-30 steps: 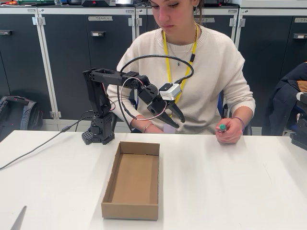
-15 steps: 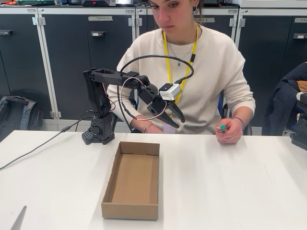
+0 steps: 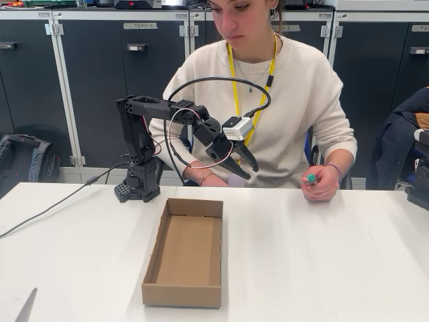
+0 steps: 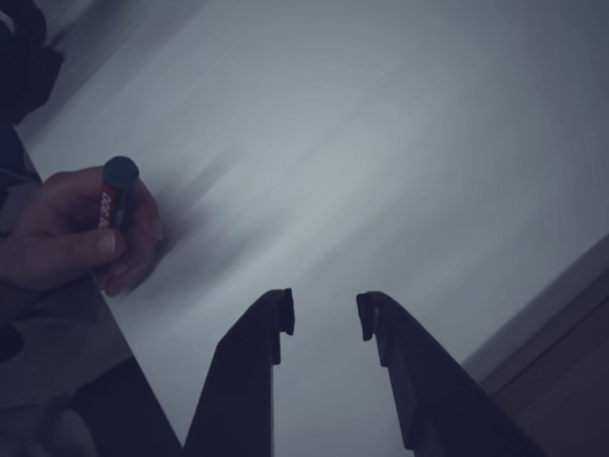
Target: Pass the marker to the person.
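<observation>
At centre of the fixed view, claw (image 3: pixel 246 169) raised above the white table (image 3: pixel 322 255), jaws apart and empty. Right of it, marker (image 3: pixel 311 179) gripped upright in the person's hand (image 3: pixel 320 183). Red label visible on marker (image 4: pixel 116 195) from the wrist view; cap colour unclear there, dim light. Cardboard tray (image 3: pixel 186 251) lower centre; dark cabinets (image 3: pixel 100 80) behind.

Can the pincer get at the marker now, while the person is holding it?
Probably not cleanly. The pincer hangs open above the table, empty, and nothing stands between it and the marker. But the person's hand is closed around the barrel, leaving only the green end to grip.
</observation>
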`<action>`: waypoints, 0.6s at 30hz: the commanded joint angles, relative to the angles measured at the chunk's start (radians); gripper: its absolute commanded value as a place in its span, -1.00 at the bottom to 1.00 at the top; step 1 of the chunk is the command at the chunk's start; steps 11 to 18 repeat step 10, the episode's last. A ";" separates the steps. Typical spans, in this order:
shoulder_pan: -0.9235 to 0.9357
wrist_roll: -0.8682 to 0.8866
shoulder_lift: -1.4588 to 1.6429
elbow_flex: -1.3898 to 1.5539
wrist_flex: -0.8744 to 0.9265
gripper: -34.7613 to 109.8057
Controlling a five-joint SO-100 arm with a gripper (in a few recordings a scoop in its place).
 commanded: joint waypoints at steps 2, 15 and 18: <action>0.011 -0.005 0.063 -0.020 -0.003 -0.33; 0.008 -0.008 0.060 -0.021 -0.008 -0.33; 0.008 -0.008 0.060 -0.021 -0.008 -0.33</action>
